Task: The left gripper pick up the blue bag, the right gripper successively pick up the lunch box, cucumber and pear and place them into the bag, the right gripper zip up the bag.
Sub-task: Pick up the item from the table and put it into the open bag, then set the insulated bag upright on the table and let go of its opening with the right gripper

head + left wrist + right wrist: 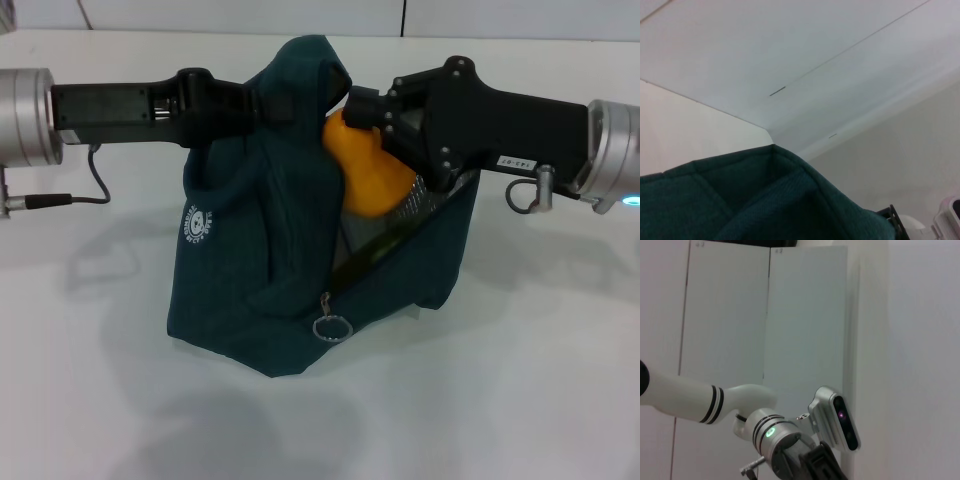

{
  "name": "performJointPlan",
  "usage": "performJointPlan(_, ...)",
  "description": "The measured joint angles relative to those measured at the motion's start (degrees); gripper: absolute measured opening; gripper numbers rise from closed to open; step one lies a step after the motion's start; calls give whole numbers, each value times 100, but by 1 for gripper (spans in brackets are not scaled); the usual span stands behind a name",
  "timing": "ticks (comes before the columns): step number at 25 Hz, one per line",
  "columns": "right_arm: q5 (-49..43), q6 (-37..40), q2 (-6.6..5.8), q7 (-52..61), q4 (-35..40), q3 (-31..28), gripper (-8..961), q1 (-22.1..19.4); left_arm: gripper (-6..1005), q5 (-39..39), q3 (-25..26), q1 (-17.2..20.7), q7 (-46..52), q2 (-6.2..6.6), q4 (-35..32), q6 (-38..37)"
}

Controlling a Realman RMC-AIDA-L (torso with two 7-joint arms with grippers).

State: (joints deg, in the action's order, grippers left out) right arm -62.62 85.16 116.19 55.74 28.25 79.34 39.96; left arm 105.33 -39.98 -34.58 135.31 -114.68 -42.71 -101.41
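While the zip is still open along the slanting front edge, I read this as the last placing step: the pear going in, with zipping to follow. Nearest me in the head view, the ring zip pull [331,327] hangs at the low end of that open seam, just above the counter [520,400]. The blue bag [260,290] rests on the counter with its top drawn up. Through the gap I can make out silver lining and a dark green strip that I take to be the cucumber [362,262]; the lunch box I cannot see.

Higher and farther back, the pear [368,170] sits in the mouth of the bag, clamped in my right end effector [352,108], which comes in from the right. My left end effector [272,108] reaches in from the left and is pinched on the bag's upper fabric, holding it up, though its tips are buried in the cloth.

To do this well, I would keep the left hold steady so the mouth stays wide, carry the pear lower past the zip edge before letting go, and release only when it rests on something. Then I would withdraw straight out, clear of the lining.
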Motion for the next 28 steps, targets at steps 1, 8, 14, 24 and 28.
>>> performJointPlan(1, 31, -1, 0, 4, 1, 8, 19, -20, 40, -2, 0, 0, 0, 0, 0, 0)
performJointPlan(8, 84, -138, -27, 431, 27, -14, 60, -154, 40, -22, 0, 5, -3, 4, 0, -1)
performJointPlan(14, 362, -124, -53, 557, 71, -72, 177, -452, 40, -34, 0, 54, -5, -1, 0, -1)
performJointPlan(24, 558, -55, -235, 2522, 158, -902, 448, -1438, 40, -43, 0, 75, -46, 6, 0, -1)
performJointPlan(28, 531, -65, -335, 3577, -266, -939, 478, -1549, 40, -44, 0, 75, -48, -4, 0, -1)
